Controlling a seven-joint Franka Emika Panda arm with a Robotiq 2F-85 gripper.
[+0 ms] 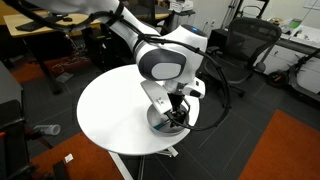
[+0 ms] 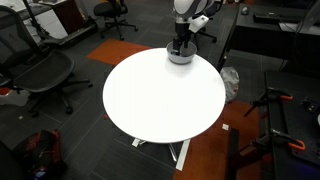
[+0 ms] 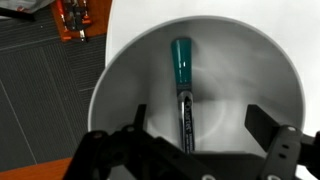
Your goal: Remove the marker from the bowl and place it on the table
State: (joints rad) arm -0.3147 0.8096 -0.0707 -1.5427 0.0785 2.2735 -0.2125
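In the wrist view the marker (image 3: 183, 85), teal at its far end and dark nearer me, lies inside the light grey bowl (image 3: 270, 75). My gripper (image 3: 196, 128) is open and low over the bowl, one finger on each side of the marker's dark end, not touching it. In both exterior views the gripper (image 1: 177, 113) (image 2: 180, 47) hangs over the bowl (image 1: 160, 124) (image 2: 182, 58) near the edge of the round white table (image 1: 110, 115) (image 2: 160, 100). The marker is mostly hidden in the second of those views.
Office chairs (image 1: 240, 45) (image 2: 40, 70) stand around the table. A wooden desk (image 1: 50, 25) is at the back. Orange carpet patches (image 1: 290, 150) (image 2: 200, 150) lie beside the pedestal. In the wrist view, dark floor and an orange object (image 3: 72, 18) lie beyond the table's edge.
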